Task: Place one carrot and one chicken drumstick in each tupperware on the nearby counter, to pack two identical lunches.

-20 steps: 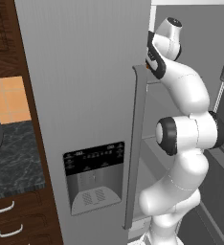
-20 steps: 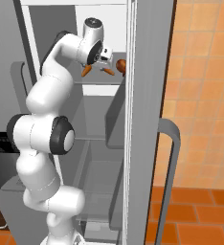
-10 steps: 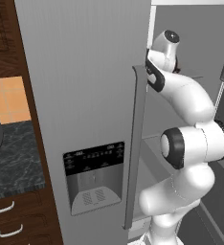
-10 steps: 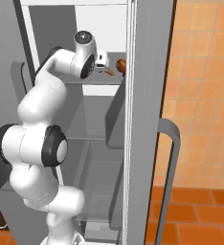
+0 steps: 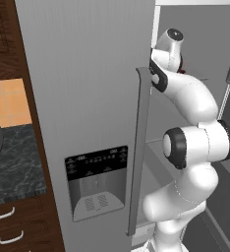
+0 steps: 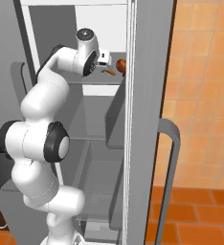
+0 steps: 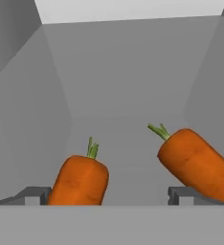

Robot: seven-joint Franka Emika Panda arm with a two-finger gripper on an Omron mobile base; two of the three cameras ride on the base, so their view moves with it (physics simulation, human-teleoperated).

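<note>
Gripper (image 7: pixel 109 198) wide open in our fridge (image 6: pixel 150 57), one carrot (image 7: pixel 79 180) between our fingertips (image 7: pixel 35 195), another carrot (image 7: pixel 197 163) at three o'clock.

Two orange carrots, one (image 7: pixel 79 181) beside the other (image 7: pixel 197 163), lie on the grey fridge shelf (image 7: pixel 128 167).

Grey fridge door (image 5: pixel 87 98), dispenser (image 5: pixel 96 182)

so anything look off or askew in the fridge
Nothing stands out. Two carrots, one between the open tool's fingers and one to its right, lie whole on the fridge shelf, with no spill or damage.
</note>
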